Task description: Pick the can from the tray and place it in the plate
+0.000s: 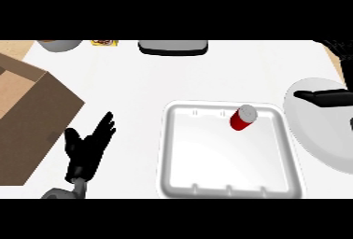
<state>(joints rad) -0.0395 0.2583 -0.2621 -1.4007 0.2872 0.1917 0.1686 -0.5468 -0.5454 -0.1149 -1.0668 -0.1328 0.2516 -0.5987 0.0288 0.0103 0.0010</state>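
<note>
the left hand [86,148] rests at the lower left, fingers straight and spread, holding nothing. the can [241,117], red with a grey top, stands in the far right corner of the white tray [221,156], well apart from that hand. the right hand [325,97] is a dark shape over the plate [322,136], near the can but not touching it; whether it is open or closed cannot be told. the view's right edge cuts off the plate

Black left hand [86,147] with slim fingers and thumb, grey forearm [67,192] at its wrist, black right hand [328,97]
</note>
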